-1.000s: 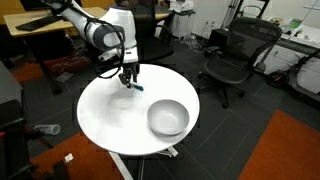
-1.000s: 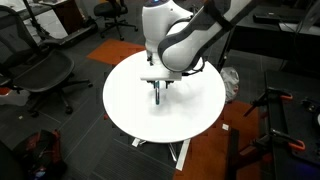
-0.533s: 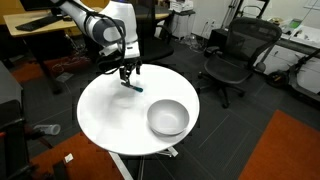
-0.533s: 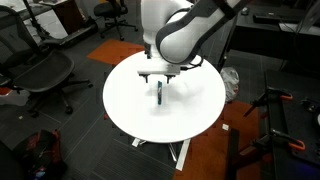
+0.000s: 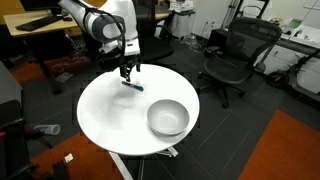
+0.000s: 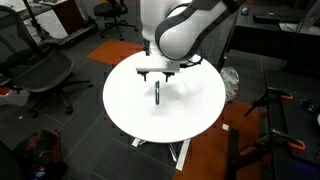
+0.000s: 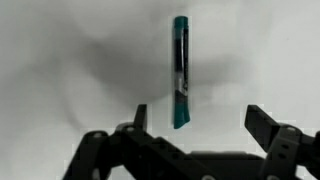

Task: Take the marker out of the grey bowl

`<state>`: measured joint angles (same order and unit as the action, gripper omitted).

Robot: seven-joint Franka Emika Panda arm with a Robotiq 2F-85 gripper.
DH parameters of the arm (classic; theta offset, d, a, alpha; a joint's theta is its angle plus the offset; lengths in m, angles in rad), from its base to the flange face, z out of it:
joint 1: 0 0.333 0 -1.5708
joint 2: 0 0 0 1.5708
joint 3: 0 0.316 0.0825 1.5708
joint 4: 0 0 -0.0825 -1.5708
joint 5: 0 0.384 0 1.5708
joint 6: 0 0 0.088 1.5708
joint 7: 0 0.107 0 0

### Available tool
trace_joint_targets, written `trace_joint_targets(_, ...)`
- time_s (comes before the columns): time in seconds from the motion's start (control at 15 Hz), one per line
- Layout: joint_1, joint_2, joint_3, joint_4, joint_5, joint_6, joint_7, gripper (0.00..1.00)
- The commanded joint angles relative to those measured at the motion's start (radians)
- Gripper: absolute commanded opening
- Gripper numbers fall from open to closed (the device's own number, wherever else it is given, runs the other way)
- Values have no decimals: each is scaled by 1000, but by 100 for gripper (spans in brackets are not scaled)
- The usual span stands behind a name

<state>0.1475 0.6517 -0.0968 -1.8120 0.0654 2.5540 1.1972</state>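
The marker point(image 5: 133, 86), a thin dark teal stick, lies flat on the white table point(image 5: 110, 120), outside the grey bowl point(image 5: 168, 118). The bowl stands empty near the table's front right. My gripper point(image 5: 127, 71) hangs just above the marker, open and holding nothing. In an exterior view the marker point(image 6: 157, 92) lies below the gripper point(image 6: 157, 73), and the arm hides the bowl. In the wrist view the marker point(image 7: 180, 70) lies lengthwise on the table ahead of the gripper point(image 7: 200, 122). The two fingertips point(image 7: 266, 126) stand wide apart and touch nothing.
The round table stands on one pedestal with open floor around it. Black office chairs point(image 5: 232, 55) stand beyond it, and another chair point(image 6: 40, 72) is at the side. Desks point(image 5: 40, 25) line the back.
The gripper has opened wider over the marker, which rests on the table. The gripper has then lifted a little above it.
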Motion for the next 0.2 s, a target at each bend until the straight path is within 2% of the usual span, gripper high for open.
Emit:
trace_joint_targets(0.0, 4, 1, -5, 2, 6, -3, -4, 100)
trace_joint_targets(0.13, 4, 1, -5, 2, 6, -3, -4, 100)
